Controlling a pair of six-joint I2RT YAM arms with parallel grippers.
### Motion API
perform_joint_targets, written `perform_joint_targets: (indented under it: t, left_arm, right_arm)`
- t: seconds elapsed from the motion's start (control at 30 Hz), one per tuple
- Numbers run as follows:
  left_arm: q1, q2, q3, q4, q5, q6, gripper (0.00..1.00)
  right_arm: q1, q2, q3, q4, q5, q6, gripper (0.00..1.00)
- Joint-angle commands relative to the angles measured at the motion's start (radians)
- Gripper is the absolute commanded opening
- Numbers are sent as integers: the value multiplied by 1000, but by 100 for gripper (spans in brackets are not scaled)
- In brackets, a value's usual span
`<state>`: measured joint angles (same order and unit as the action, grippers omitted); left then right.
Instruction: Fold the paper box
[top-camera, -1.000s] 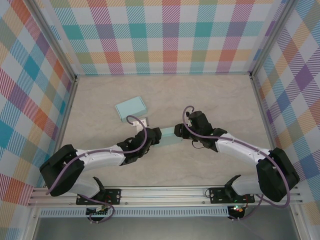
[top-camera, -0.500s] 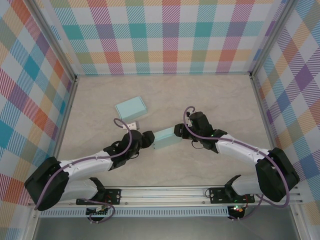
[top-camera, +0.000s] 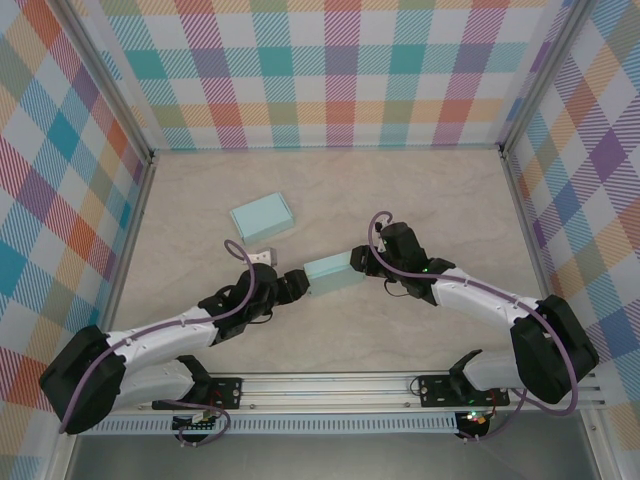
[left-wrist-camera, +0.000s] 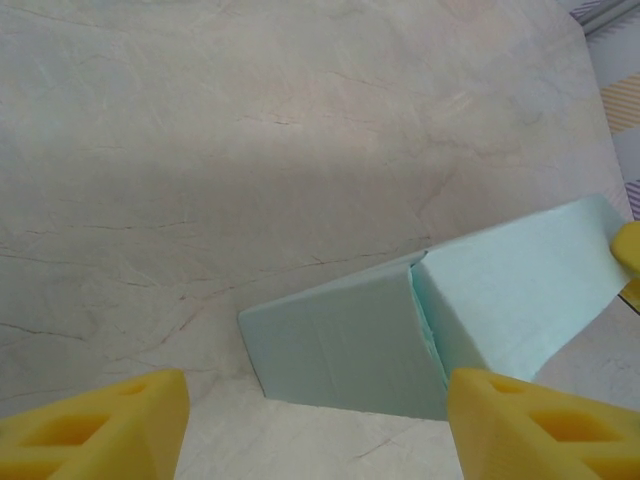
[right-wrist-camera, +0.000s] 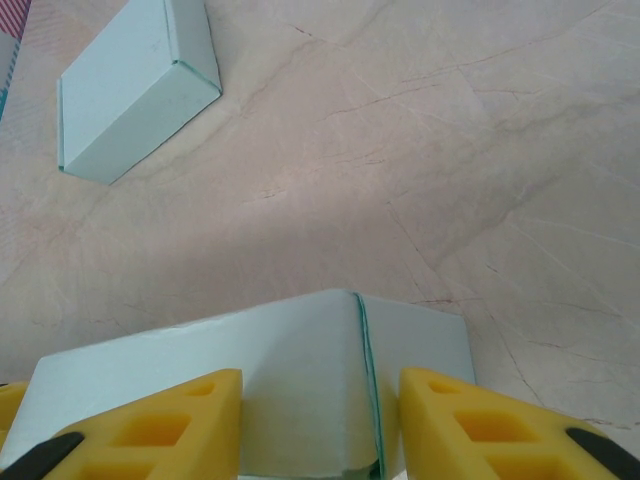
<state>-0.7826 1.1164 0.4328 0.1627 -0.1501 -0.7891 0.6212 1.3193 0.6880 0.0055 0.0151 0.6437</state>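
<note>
Beige marbled tabletop (top-camera: 420, 200); pastel plaid walls (top-camera: 330, 70) on three sides; even light

Mint paper box (top-camera: 331, 271), plaid walls (top-camera: 340, 70)

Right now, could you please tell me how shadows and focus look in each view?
Top external: even light, no glare. Left wrist: a soft shadow band crosses the table behind the paper box; left end effector fingers slightly soft. Right wrist: box edges crisp, table dimmer beyond it.
</note>
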Motion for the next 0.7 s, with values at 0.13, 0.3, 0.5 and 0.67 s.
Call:
perform_joint_targets:
  t: [0.13,0.3,0.5,0.67]
  left_arm:
    - [21,-48,45,3,-28,22,72]
    - [26,10,76,18,11,37,74]
    - [35,87,81,40,34,34,65]
    - [37,129,41,53,54,-1,56]
  right_arm:
    - [-11,45,-34,-129,39,-3,43]
    - [-11,50,-31,-125,34,-3,43]
    - [-12,51,-31,-125,27,-1,43]
    - [-11,52,-33,-125,26,1,43]
